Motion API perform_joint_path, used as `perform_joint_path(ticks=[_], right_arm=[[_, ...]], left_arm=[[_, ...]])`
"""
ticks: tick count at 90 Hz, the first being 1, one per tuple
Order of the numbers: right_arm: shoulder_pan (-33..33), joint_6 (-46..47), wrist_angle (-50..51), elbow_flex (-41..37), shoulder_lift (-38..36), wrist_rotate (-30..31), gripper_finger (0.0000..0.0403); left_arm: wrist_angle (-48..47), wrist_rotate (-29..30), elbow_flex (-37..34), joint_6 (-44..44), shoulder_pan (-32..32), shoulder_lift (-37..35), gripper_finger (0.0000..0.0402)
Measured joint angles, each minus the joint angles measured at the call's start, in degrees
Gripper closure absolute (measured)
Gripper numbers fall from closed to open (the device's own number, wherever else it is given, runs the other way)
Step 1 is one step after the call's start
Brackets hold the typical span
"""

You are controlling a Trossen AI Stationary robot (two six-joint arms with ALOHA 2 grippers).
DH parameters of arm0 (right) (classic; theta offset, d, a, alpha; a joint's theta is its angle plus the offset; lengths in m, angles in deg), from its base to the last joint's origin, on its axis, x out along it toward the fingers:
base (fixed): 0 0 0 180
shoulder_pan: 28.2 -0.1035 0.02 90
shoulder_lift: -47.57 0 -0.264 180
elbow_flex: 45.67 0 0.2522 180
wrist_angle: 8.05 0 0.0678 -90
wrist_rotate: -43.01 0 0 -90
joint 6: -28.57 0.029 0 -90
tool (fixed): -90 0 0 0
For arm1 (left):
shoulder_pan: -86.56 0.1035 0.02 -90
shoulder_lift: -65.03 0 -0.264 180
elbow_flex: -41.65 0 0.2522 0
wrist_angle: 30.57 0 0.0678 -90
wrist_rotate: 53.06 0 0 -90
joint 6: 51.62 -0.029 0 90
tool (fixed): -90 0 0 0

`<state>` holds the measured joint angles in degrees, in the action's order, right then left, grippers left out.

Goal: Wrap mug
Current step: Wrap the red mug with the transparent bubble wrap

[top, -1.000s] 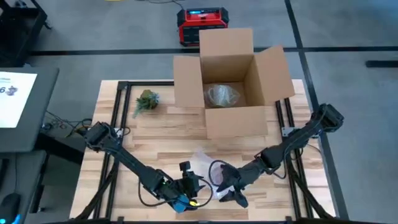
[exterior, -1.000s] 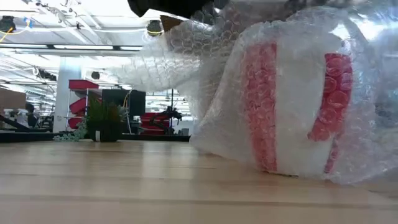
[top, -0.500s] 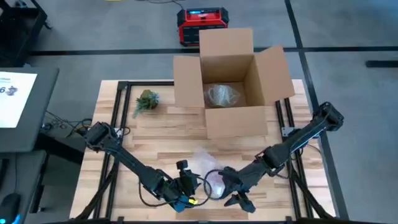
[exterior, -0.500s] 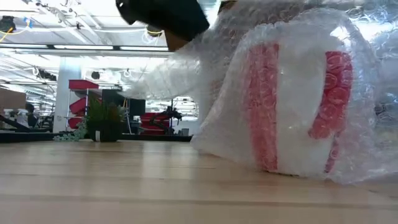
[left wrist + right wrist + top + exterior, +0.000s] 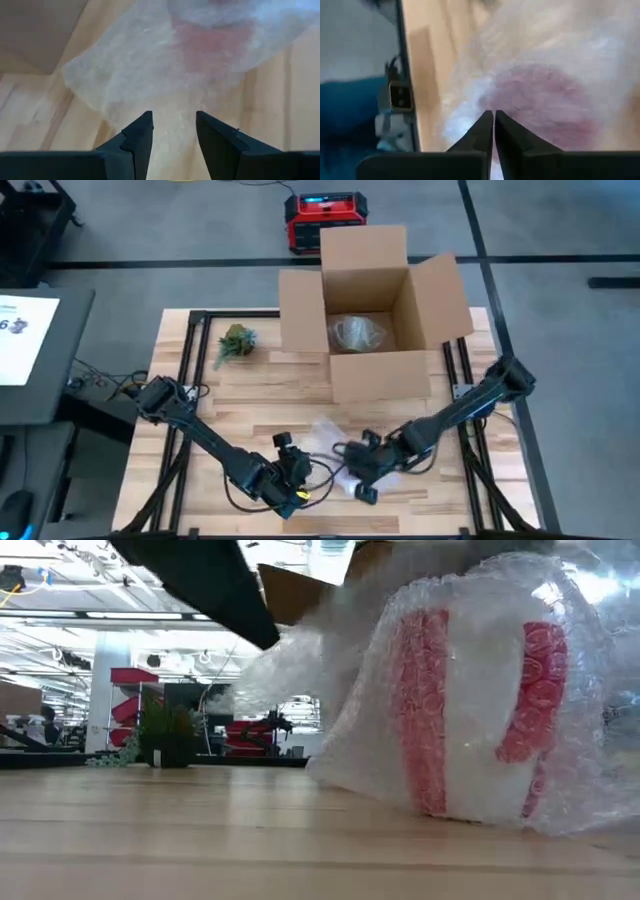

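The bench (image 5: pixel 250 395) carried an open box (image 5: pixel 372 310) at its far side, a small plant (image 5: pixel 235 340) toward the far left, and, at the near edge between the two arms, the mug (image 5: pixel 470 710), white with red bands, lying under a loose sheet of wrap (image 5: pixel 330 680) that trailed off toward the box. The right pincer (image 5: pixel 493 131) was clenched, fingers together right over the covered mug; whether a fold of wrap was pinched between them was hard to tell from the blurred wrist view. The left pincer (image 5: pixel 172 132) was released, fingers apart just short of the free tail of wrap sticking up above the wood. To do this step well, the right pincer would best pin the covered mug steady while the left closed on the loose tail low, near the bench, and drew it snug over the mug's open side; a grip too high would likely lift the whole sheet off and undo the cover.
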<state>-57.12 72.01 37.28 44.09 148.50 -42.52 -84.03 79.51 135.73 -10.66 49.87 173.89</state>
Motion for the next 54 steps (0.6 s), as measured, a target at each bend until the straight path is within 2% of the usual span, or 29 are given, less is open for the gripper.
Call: perform_joint_path(ticks=[8, 27, 54], right_arm=[[1.4, 0.0, 1.9, 1.3, 4.5, -2.2, 0.0402], [3.5, -0.4, 7.5, 4.9, 12.1, -2.9, 0.0403], [4.6, -0.6, 13.2, 8.6, 12.1, -2.5, 0.0403]], left_arm=[[-2.9, 0.1, 0.0, 2.4, -0.2, 0.0, 0.0269], [-6.7, 0.5, 0.0, 5.6, -0.7, 0.0, 0.0269], [-6.9, 0.5, 0.0, 5.9, -1.3, 0.0, 0.0269]])
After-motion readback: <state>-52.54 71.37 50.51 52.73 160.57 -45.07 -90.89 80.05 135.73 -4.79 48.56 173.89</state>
